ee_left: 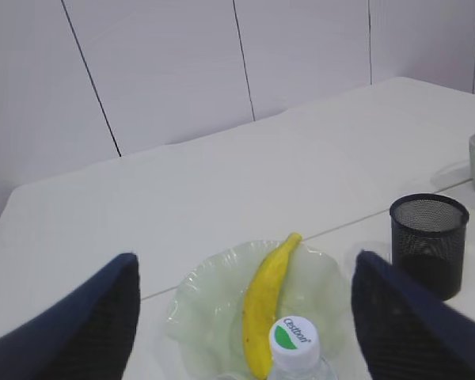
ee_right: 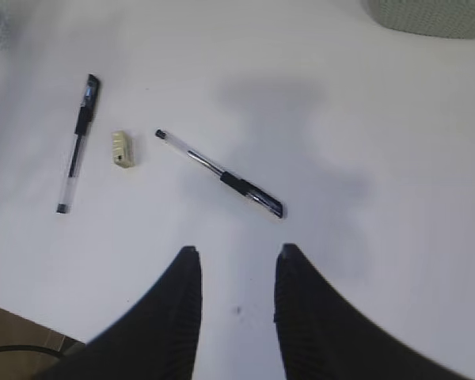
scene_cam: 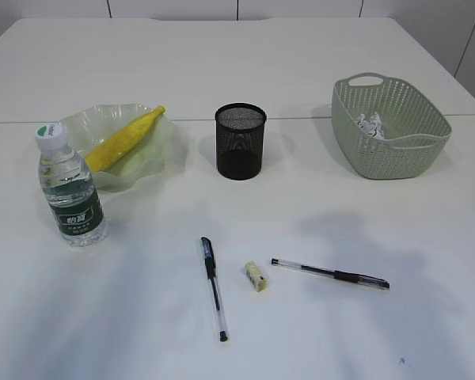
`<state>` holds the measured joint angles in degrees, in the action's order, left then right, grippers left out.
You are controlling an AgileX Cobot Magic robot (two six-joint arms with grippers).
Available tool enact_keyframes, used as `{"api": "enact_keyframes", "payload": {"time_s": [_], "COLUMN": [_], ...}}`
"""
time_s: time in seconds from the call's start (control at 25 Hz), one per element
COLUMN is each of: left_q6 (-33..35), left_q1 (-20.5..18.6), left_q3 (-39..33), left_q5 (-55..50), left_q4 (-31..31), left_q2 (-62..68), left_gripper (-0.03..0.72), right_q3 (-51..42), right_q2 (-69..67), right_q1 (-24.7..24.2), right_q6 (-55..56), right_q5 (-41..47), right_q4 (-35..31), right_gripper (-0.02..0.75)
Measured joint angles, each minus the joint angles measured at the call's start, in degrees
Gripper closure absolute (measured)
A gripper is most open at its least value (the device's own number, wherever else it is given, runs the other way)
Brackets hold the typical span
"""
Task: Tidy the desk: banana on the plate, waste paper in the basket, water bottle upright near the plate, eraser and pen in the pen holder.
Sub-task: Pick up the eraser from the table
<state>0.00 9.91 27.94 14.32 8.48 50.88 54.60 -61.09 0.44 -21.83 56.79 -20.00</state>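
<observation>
The banana [scene_cam: 127, 136] lies in the pale-green plate [scene_cam: 152, 152] at the back left. Just in front of the plate the water bottle [scene_cam: 70, 190] stands upright. Waste paper [scene_cam: 372, 125] sits inside the basket [scene_cam: 396, 162] at the back right, and the black pen holder [scene_cam: 240, 141] stands between plate and basket. Two pens [scene_cam: 214, 286] [scene_cam: 330, 273] and the eraser [scene_cam: 256, 275] lie on the desk near the front. My left gripper [ee_left: 245, 257] hangs open high up, short of the plate [ee_left: 214, 309] and bottle, touching nothing. My right gripper [ee_right: 238, 248] is partly closed and empty, short of the nearer pen [ee_right: 222, 174].
In the right wrist view the other pen [ee_right: 77, 142] and the eraser [ee_right: 121, 148] lie to the left, and the desk's front edge [ee_right: 32, 328] is close at the lower left. The pen holder [ee_left: 427, 245] stands right of the left gripper.
</observation>
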Motion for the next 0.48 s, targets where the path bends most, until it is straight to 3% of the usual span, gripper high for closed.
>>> {"api": "enact_keyframes", "payload": {"time_s": [0.48], "left_q6": [0.6], "left_q1": [-7.2], "left_q3": [0.0], "left_q5": [-7.2], "left_q4": [-2.8], "left_q2": [-5.8], "left_gripper": [0.095], "right_q3": [3.8], "right_q2": [-3.1], "right_q1": [0.0], "right_q6": [-3.2], "right_q5": [0.2], "right_q4": [-5.0], "right_gripper": [0.499]}}
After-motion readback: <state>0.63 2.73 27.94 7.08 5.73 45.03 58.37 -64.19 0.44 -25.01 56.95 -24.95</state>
